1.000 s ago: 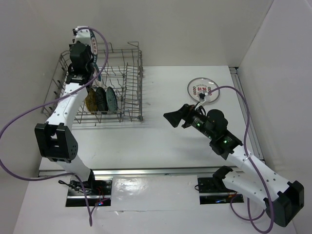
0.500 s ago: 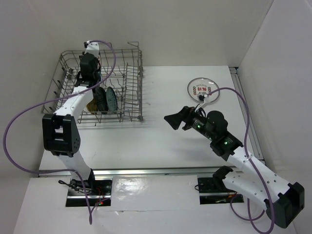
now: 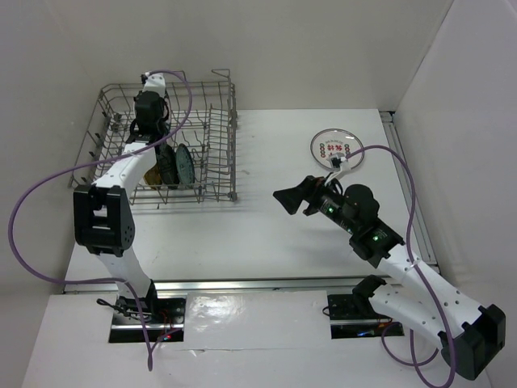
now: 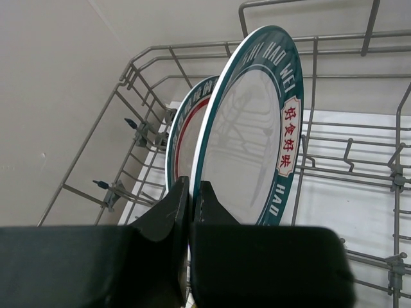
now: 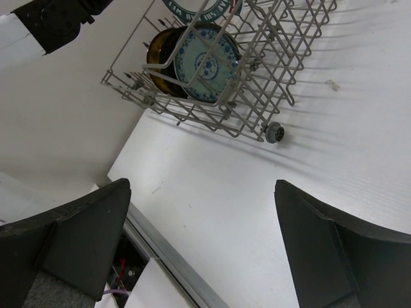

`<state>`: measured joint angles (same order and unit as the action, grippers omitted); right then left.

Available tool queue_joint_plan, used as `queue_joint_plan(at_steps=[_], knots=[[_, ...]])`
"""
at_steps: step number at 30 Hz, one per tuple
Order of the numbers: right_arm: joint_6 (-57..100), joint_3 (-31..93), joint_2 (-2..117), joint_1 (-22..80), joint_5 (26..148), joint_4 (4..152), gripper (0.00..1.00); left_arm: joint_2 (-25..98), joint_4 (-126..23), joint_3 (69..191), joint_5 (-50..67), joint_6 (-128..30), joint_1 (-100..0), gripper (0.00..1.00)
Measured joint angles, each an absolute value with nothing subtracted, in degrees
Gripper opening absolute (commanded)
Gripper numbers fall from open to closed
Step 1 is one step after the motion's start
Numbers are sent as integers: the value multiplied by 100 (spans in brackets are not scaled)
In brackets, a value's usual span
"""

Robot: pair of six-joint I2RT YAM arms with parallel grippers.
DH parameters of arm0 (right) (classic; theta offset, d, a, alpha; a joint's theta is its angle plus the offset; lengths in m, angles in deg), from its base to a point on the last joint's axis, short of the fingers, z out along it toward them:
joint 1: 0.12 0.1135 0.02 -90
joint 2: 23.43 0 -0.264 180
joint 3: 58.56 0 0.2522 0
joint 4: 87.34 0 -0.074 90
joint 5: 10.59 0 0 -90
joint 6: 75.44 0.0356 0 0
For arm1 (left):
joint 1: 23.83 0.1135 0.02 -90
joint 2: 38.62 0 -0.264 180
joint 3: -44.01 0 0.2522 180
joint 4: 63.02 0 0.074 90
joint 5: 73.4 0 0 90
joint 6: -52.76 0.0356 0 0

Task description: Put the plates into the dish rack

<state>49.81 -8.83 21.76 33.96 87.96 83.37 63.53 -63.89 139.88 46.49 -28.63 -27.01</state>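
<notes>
The dish rack (image 3: 208, 129) stands at the far left. My left gripper (image 3: 151, 128) reaches into it. In the left wrist view it (image 4: 191, 189) is shut on the rim of a green-lettered white plate (image 4: 257, 128), held upright. The second green-rimmed plate (image 4: 183, 125) stands just behind it. Yellow (image 3: 150, 171), black (image 3: 167, 166) and teal patterned (image 3: 186, 164) plates stand upright in the rack's near rows. The white plate with red marks (image 3: 336, 149) lies flat on the table at the far right. My right gripper (image 3: 291, 196) is open and empty above mid-table.
The right wrist view shows the rack's corner wheel (image 5: 276, 133), the teal plate (image 5: 205, 61) and bare white table under the open right gripper (image 5: 205, 192). A metal rail (image 3: 242, 284) runs along the near table edge. White walls enclose the table.
My left gripper has come down from above the rack's back left into the rack with the green-rimmed plate. The right arm has barely moved.
</notes>
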Motion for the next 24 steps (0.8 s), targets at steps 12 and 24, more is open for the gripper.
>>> queue_joint_plan(at_steps=[12,24], knots=[[4939,-925,2042,3396,8770,8319,100,6631,-6193,14027,4726,-3185,-2701,1],[4935,-1047,2038,3396,8750,8313,100,6777,-5941,14176,4634,-3541,-2701,72]])
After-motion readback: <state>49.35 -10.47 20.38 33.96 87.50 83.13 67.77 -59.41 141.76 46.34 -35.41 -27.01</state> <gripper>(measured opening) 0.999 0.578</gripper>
